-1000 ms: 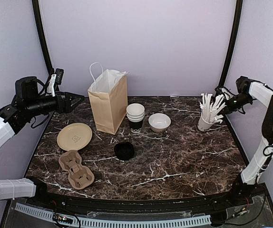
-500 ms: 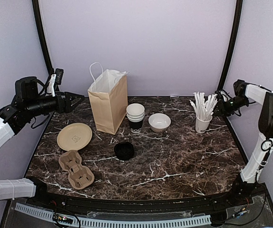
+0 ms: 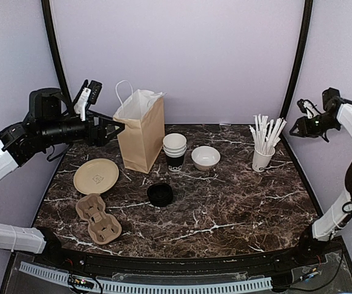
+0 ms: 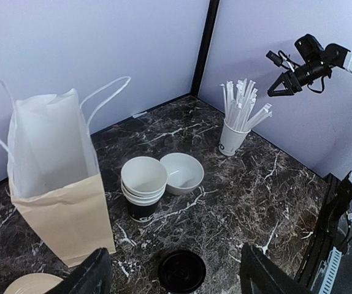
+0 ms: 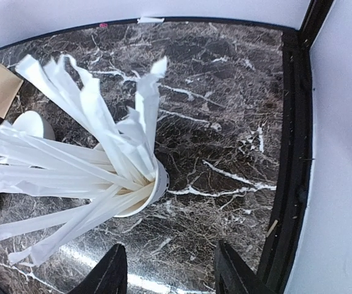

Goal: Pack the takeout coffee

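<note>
The left arm reaches in level from the left side, above the table's (image 3: 243,202) rear-left corner. The left gripper (image 3: 113,128) points at the paper bag (image 3: 140,131), fingers apart, nothing between them. The right arm rises along the right wall, forearm angled inward. The right gripper (image 3: 300,128) hangs up and right of the cup of wrapped straws (image 3: 263,147), fingers apart, empty. The stacked coffee cups (image 3: 175,151) stand upright between bag and white bowl (image 3: 205,157), with a black lid (image 3: 160,194) lying just in front
</note>
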Action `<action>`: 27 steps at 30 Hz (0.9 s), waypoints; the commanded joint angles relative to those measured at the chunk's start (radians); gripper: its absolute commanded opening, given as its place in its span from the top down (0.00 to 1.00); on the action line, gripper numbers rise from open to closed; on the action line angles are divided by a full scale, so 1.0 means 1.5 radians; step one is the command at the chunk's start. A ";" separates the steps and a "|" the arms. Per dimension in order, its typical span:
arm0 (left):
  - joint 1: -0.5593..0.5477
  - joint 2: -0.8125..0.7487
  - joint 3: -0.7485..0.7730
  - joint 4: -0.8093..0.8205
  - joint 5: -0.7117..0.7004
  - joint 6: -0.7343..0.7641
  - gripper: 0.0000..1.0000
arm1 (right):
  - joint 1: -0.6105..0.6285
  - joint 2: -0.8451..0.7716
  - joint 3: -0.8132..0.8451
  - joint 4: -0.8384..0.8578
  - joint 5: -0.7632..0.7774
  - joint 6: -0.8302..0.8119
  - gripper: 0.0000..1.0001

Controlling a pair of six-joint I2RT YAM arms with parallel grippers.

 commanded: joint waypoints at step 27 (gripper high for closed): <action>-0.192 0.780 0.773 -0.374 -0.241 0.085 0.57 | 0.529 -0.346 -0.548 0.285 -0.003 -0.201 0.67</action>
